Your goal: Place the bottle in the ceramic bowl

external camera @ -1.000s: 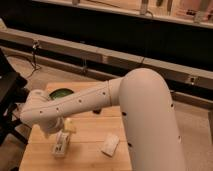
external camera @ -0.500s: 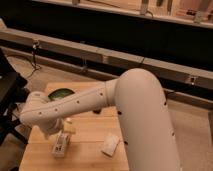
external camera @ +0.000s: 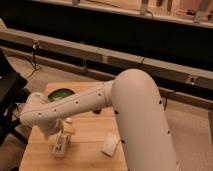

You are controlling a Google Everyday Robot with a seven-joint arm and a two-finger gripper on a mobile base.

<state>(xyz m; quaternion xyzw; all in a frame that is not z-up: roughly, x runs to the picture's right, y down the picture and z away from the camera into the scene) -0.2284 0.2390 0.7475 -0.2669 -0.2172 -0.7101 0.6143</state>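
The ceramic bowl [external camera: 60,93], green and shallow, sits at the far left of the wooden table [external camera: 90,131], partly hidden behind my white arm [external camera: 75,107]. The bottle [external camera: 59,146], slim and white with dark print, lies on the table near the front left. My gripper [external camera: 63,136] hangs from the end of the arm directly over the bottle, its jaws open and straddling the bottle's upper end. The bottle rests on the wood and is not lifted.
A flat white packet [external camera: 110,145] lies on the table to the right of the bottle. My bulky white elbow [external camera: 142,120] fills the right side. A dark chair [external camera: 9,95] stands left of the table, and a long bench runs behind it.
The arm has eased slightly to the left and down over the bottle. Bottle, bowl and packet lie where they were.
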